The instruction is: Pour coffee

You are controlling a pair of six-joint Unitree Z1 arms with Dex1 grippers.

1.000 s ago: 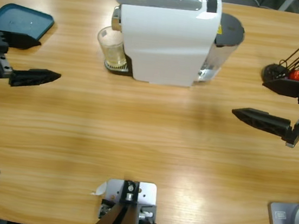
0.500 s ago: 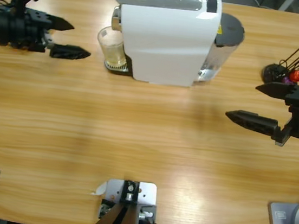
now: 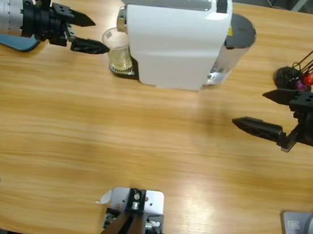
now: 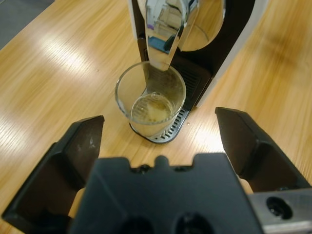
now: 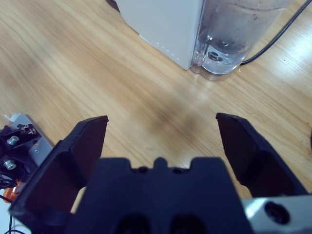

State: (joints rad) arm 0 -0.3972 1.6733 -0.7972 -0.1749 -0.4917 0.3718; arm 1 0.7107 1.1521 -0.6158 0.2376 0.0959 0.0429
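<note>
A clear glass (image 3: 118, 50) (image 4: 150, 99) stands on the drip tray of the white coffee machine (image 3: 175, 38), under its chrome spout (image 4: 165, 29). A shallow layer of pale yellowish coffee (image 4: 151, 109) lies in its bottom. My left gripper (image 3: 89, 33) (image 4: 158, 139) is open, just left of the glass, with its jaws spread wider than the glass and pointing at it. My right gripper (image 3: 265, 111) (image 5: 161, 146) is open over bare table to the right of the machine, holding nothing.
A blue tray (image 3: 18, 44) lies partly under the left arm at the back left. A black holder with small coloured capsules (image 3: 298, 80) stands at the right edge. The machine's clear water tank (image 5: 234, 34) and a black cable (image 5: 273, 36) sit at its right end.
The left gripper has swung in from the table's left edge and travelled right until it is close to the glass. The right gripper has crept slightly left.
</note>
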